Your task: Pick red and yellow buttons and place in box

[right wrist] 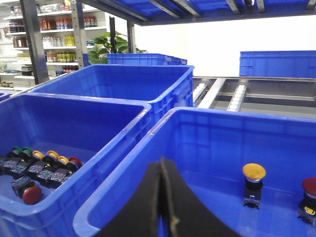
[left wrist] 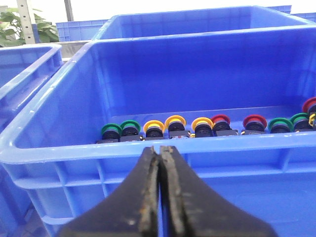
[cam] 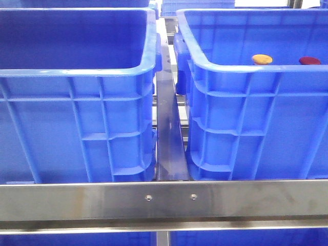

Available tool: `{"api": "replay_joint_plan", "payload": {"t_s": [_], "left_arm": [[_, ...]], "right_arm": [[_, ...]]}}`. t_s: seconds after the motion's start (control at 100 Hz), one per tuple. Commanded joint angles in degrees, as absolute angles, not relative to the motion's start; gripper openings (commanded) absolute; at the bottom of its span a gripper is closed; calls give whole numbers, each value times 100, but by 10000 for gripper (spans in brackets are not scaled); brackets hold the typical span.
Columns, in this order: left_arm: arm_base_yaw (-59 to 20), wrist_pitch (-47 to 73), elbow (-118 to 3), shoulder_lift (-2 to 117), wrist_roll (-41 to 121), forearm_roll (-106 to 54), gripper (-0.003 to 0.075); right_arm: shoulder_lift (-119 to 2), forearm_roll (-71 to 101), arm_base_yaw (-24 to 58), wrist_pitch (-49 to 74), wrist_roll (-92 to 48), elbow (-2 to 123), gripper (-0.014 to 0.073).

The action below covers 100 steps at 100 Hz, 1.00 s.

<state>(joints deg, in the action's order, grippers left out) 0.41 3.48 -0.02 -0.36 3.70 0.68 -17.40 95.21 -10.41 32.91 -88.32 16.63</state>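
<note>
1. From the front view I look at two blue crates side by side, parted by a steel rail (cam: 169, 133), with a steel crossbar (cam: 164, 202) running across in front of them.
2. The right-hand crate, the box (cam: 241, 118), holds the yellow button (cam: 262, 59) and the red button (cam: 309, 61); only their caps show above its near wall.
3. My right wrist view shows them better: the yellow button (right wrist: 254, 183) stands upright on the floor of the box (right wrist: 148, 163), cap up on a black body, and the red button (right wrist: 308, 197) stands just beside it, partly cut off by the frame edge.
4. The right gripper (right wrist: 163, 168) hangs above the near rim of that box with its two black fingers pressed together and nothing between them.
5. The left-hand crate (cam: 77, 102) shows no contents from the front, its floor hidden by the near wall.
6. My left wrist view looks into that crate (left wrist: 44, 143): a row of buttons (left wrist: 197, 127) lines its floor, green, yellow and red caps mixed, each on a black body.
7. The left gripper (left wrist: 160, 150) sits outside the near rim of this crate, fingers closed against each other, holding nothing.
8. The right wrist view also catches this row (right wrist: 44, 165) and one loose red-capped button (right wrist: 27, 191) lying on its side near it.
9. More blue crates (right wrist: 148, 79) stand behind.
</note>
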Motion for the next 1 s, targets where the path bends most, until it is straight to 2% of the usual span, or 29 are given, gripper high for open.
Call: {"api": "replay_joint_plan", "payload": {"t_s": [0.0, 0.6, 0.75, 0.99], "left_arm": [[0, -132, 311, -206, 372, 61, -20], [0, -132, 311, -206, 372, 61, -20], [0, -132, 311, -206, 372, 61, -20], [0, -132, 311, -206, 372, 61, -20]], "right_arm": [[-1782, 9756, -968, 3365, -8860, 1815, -69], [-1750, 9756, 419, 3356, -8860, 1807, -69], [-1603, 9762, 744, 2791, -8860, 1807, -69], [-1336, 9784, 754, 1618, -8860, 1796, -69]]}}
